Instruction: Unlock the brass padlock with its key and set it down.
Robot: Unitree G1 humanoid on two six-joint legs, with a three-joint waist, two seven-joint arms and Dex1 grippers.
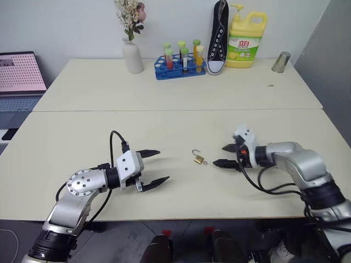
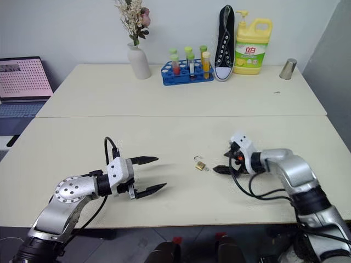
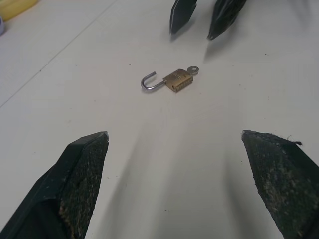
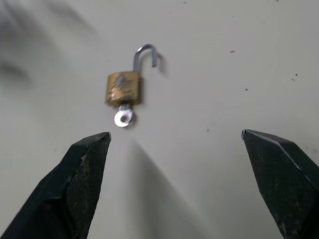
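Tables first: two cream-white tabletops (image 1: 164,93) pushed together with a seam running across, plain pale wall behind, grey wall off to the right side. Along the back edge there's a white vase (image 1: 132,56) with dried flowers, a blue rack of coloured tubes (image 1: 178,67), a black sneaker (image 1: 218,38) standing on its toe against the wall, a yellow detergent jug (image 1: 245,41) and a little metal cup (image 1: 281,62). Laptop (image 1: 21,74) sits off to the left. None of that is anywhere near the action, the near table is pretty bare

The brass padlock (image 1: 198,159) lies flat on the near table, between the two grippers and touching neither, shackle swung open. Its key (image 3: 192,70) is sticking out of the bottom of the lock body. Left gripper (image 1: 152,167) has its fingers spread wide, well apart from the lock. Right gripper (image 1: 226,155) is spread too, tips just beside the lock
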